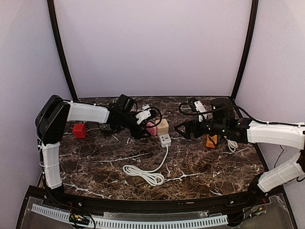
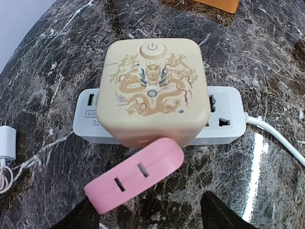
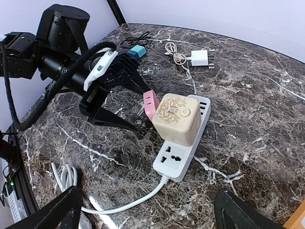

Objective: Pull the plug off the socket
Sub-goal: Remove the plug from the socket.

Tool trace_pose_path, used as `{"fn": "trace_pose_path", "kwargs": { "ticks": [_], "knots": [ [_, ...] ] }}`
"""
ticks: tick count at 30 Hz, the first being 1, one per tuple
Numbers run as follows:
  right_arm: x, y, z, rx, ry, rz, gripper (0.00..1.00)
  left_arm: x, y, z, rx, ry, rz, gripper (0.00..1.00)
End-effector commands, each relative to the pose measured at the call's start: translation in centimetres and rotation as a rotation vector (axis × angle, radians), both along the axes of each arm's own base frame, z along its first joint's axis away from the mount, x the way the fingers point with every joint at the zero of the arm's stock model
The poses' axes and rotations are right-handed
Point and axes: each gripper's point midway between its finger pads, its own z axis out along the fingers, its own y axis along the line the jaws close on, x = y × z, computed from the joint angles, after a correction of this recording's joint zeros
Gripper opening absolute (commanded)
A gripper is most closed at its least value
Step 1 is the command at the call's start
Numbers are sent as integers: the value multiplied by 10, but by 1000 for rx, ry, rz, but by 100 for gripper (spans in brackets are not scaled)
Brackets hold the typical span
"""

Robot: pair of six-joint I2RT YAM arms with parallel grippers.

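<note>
Marble tabletop (image 1: 95,162): 1 pink plug (image 2: 136,183) on cream adapter (image 2: 152,90), directly ahead of left gripper (image 3: 140,109), fingers open; right gripper (image 3: 147,191) open too, farther off.

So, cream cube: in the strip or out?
In. The cream cube sits flush on the white power strip; no prongs show.

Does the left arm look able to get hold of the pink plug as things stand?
Not yet: the open left gripper has the pink plug ahead of its fingertips, with the near end in front of one finger.
</note>
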Motion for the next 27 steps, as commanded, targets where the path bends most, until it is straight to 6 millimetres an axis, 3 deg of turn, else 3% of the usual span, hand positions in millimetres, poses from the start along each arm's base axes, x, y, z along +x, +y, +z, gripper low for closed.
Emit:
{"fn": "trace_pose_path", "kwargs": {
  "ticks": [1, 12, 21, 27],
  "knots": [
    [2, 2, 8, 26, -7, 0, 96, 1, -2, 4, -11, -22, -19, 76],
    [4, 2, 7, 23, -6, -1, 96, 11, -10, 3, -1, -11, -25, 74],
    [5, 3, 6, 23, -3, 2, 96, 11, -3, 6, -24, 48, 90, 50],
    [9, 5, 3, 17, 5, -3, 96, 0, 1, 12, -81, 64, 121, 35]
  ]
}}
